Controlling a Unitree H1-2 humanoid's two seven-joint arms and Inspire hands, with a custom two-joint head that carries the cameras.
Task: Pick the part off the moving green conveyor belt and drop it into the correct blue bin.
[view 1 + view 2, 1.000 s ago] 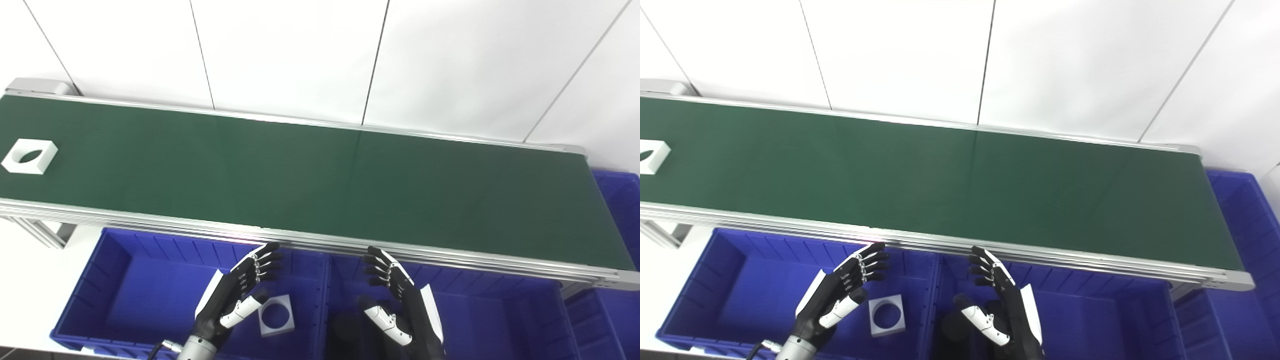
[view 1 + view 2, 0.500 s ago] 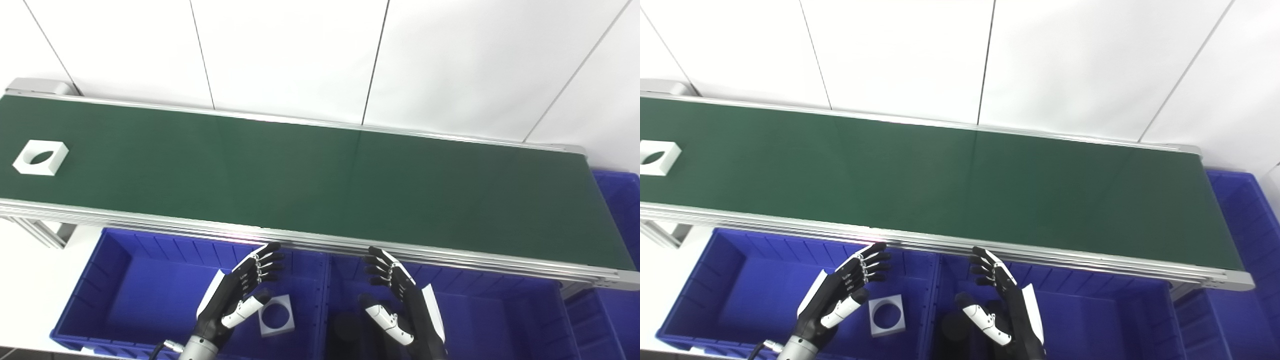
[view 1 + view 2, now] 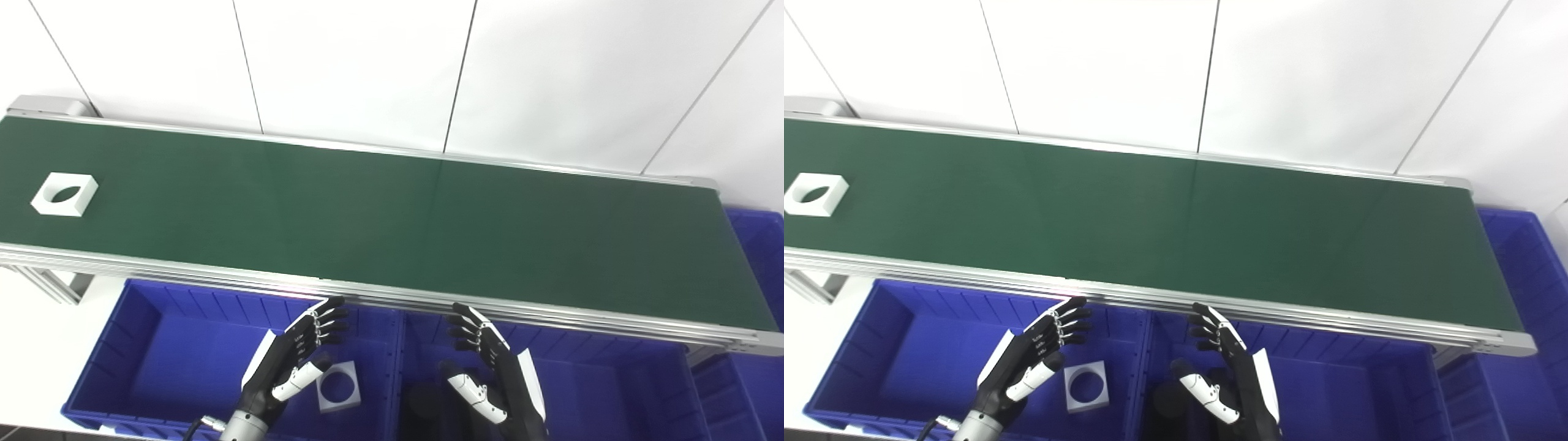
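A white square part with a round hole (image 3: 64, 194) lies flat at the far left of the green conveyor belt (image 3: 392, 220). My left hand (image 3: 294, 358) hovers open over the left blue bin (image 3: 153, 343), below the belt's near rail. My right hand (image 3: 490, 376) hovers open over the middle blue bin (image 3: 612, 392), palm facing left. Both hands hold nothing and are far from the part on the belt.
Another white square part with a hole (image 3: 338, 386) lies in the left bin beside my left hand. A dark round object (image 3: 422, 404) sits in the middle bin. A third blue bin (image 3: 762, 257) stands past the belt's right end. A white wall is behind.
The white part on the belt has moved to the right. Both hands have stayed almost still, the right one shifting slightly.
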